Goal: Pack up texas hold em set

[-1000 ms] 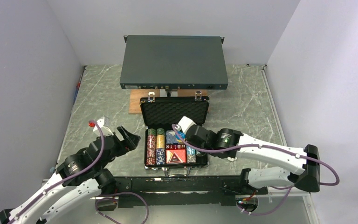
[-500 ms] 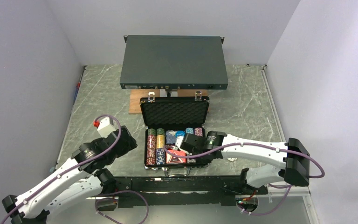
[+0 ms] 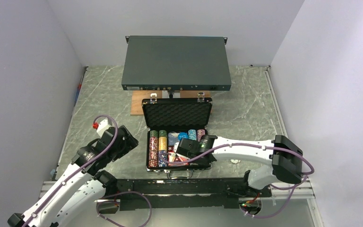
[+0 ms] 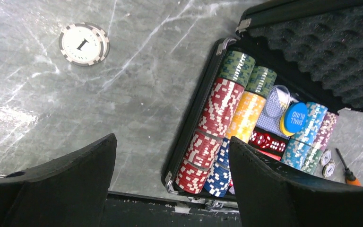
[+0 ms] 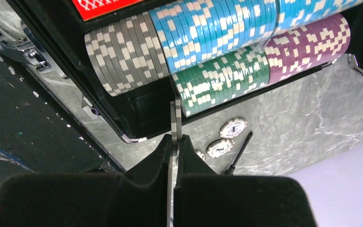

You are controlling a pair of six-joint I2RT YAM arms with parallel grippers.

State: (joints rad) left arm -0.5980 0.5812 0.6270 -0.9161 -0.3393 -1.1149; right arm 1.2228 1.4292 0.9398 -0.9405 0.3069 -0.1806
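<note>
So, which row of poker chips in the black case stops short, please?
The green-and-white chip row; bare black slot at its end, while the grey row alongside runs on.

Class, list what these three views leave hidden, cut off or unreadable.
- Right wrist: grey chip in the right gripper is edge-on; face hidden.
- Right wrist: red deck cut off by top edge.
- Left wrist: loose chips by the screwdriver too small to read.

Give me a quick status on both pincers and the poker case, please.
Left pincer open, empty. Right pincer shut on grey chip over open case. Loose chips on table.
</note>
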